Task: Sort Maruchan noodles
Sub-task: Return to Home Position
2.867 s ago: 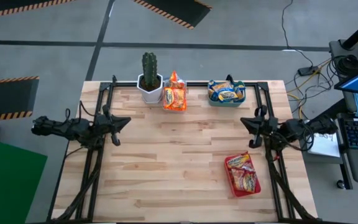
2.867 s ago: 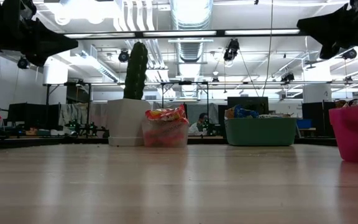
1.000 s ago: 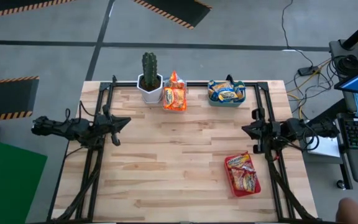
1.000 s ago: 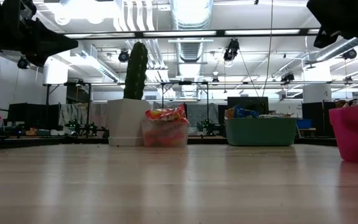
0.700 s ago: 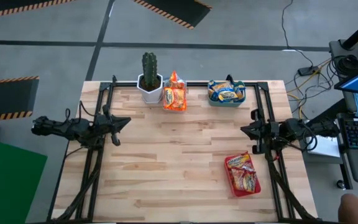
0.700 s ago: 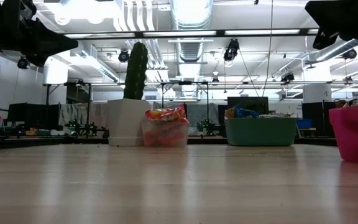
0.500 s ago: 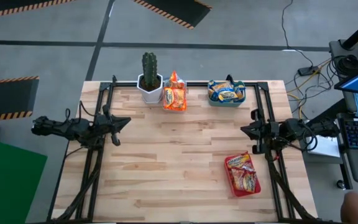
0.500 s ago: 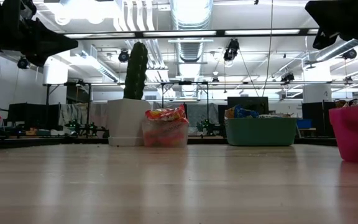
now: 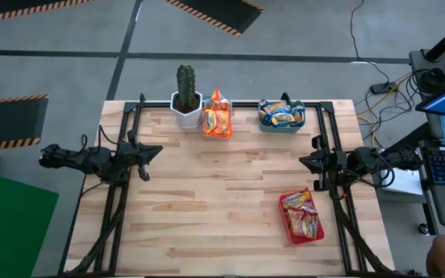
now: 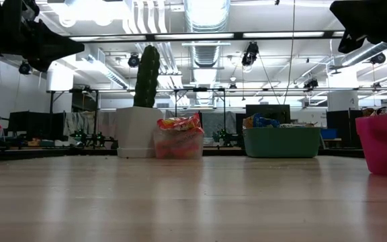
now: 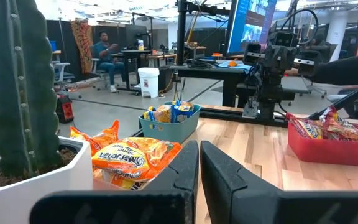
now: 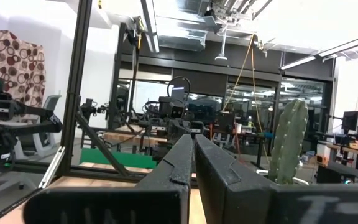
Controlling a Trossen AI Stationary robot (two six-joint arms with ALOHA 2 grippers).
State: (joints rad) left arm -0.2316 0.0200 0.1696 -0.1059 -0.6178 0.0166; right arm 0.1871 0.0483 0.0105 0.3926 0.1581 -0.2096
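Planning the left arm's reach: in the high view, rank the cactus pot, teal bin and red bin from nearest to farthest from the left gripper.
1. Cactus pot, back edge, nearest the left gripper.
2. Teal bin, back right.
3. Red bin, front right.

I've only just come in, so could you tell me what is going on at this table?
Nothing is being handled right now. The left gripper and the right gripper sit shut and empty at opposite sides of the table. The sorting looks done: orange packs in the clear bin beside the cactus, blue-and-yellow packs in the teal bin, red packs in the red bin.
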